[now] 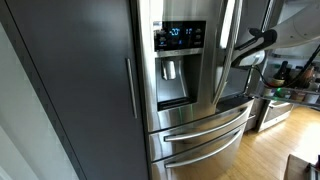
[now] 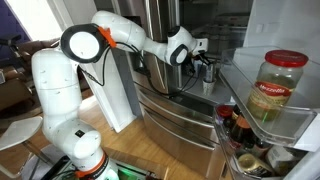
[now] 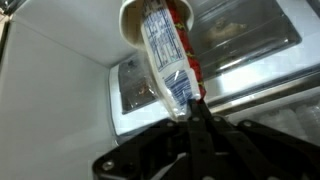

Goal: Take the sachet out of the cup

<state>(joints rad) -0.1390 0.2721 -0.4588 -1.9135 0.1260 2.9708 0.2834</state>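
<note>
In the wrist view, the cup (image 3: 130,22) stands just ahead of the fingertips, and one end of the sachet (image 3: 165,60) is inside its mouth. The gripper (image 3: 190,104) is clenched on the sachet's near end, beside the steel fridge (image 2: 180,112).

White arm (image 2: 52,95), black-ringed white joint (image 2: 80,43)

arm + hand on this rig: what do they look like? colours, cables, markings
Glossy white arm made of rounded tubular segments. One joint has a white disc ringed in black, with orange beside it, and there is a second black-ringed white disc near the wrist. A thin dark cable hangs by the upper link. The matte black hand has angular linkage fingers. No markings are legible.
</note>
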